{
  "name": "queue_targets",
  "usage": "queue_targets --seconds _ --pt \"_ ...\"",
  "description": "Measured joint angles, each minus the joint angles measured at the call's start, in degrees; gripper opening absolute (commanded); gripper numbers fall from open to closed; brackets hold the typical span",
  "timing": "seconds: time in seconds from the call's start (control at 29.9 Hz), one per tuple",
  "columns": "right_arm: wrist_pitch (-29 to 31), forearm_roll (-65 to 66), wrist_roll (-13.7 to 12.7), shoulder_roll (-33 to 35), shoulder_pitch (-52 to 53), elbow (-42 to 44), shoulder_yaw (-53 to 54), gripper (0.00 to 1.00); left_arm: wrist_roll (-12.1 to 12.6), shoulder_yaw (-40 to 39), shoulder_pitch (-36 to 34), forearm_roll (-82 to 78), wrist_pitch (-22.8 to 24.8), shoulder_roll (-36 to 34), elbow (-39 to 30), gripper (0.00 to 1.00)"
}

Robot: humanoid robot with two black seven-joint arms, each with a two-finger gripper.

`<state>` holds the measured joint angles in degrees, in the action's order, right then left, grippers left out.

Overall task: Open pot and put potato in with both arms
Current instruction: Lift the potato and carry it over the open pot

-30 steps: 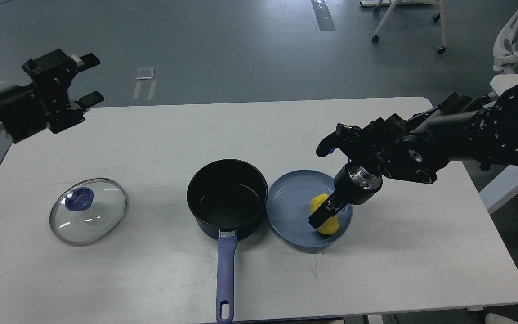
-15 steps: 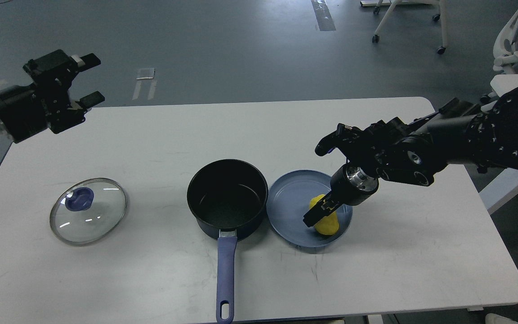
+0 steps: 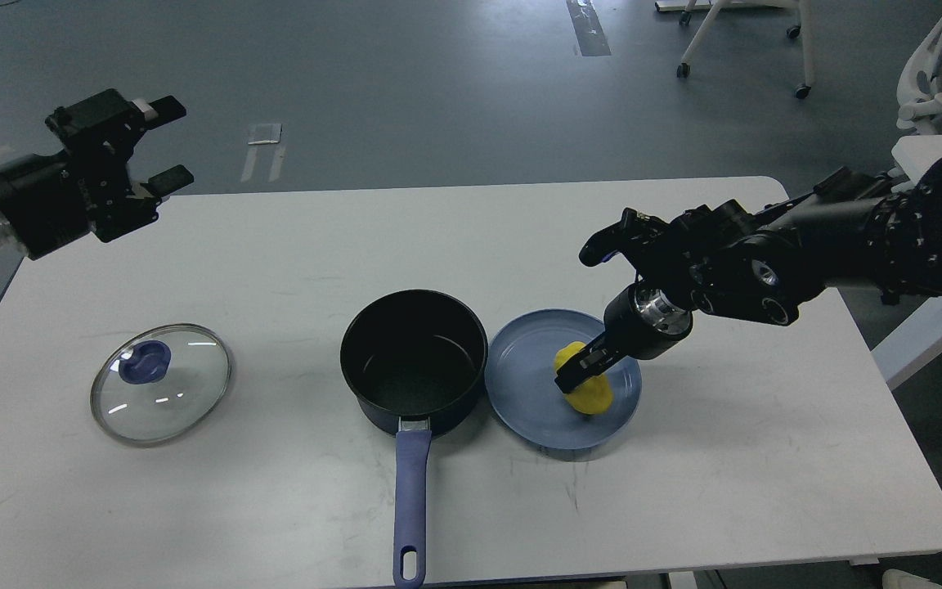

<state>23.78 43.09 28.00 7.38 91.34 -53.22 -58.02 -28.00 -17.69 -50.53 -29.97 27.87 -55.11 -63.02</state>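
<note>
The dark pot (image 3: 414, 360) stands open at the table's middle, its blue-purple handle (image 3: 410, 507) pointing toward the front edge. Its glass lid (image 3: 161, 382) with a blue knob lies flat on the table to the left. The yellow potato (image 3: 584, 383) is over the light-blue plate (image 3: 528, 393), right of the pot. My right gripper (image 3: 576, 376) is shut on the potato and holds it slightly raised above the plate. My left gripper (image 3: 167, 143) is open and empty, held high over the table's far left corner.
The white table (image 3: 724, 458) has bare surface at the front right and at the back. Chair legs and a white chair (image 3: 941, 82) stand on the floor beyond the far right edge.
My right gripper has lifted the potato a little and carried it left over the plate. The left arm, pot and lid have stayed where they were.
</note>
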Motion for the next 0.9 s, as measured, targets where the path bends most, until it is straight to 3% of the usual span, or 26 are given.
queue_targets --seconds 0.3,0.74,0.9 --pt "0.03 -7.02 0.0 4.75 2.33 2.77 9.63 0.22 0.0 -0.32 -0.01 0.0 0.13 0.24 -0.03 0.98" --pt "-0.71 -20.12 0.0 -7.2 0.1 7.03 11.11 0.23 0.0 -0.33 -0.08 0.0 0.03 0.54 -0.18 0.98" --pt "-0.71 -20.48 0.0 -7.37 -1.01 7.55 10.77 0.33 0.0 -0.33 -0.08 0.0 -0.09 0.69 -0.18 0.98"
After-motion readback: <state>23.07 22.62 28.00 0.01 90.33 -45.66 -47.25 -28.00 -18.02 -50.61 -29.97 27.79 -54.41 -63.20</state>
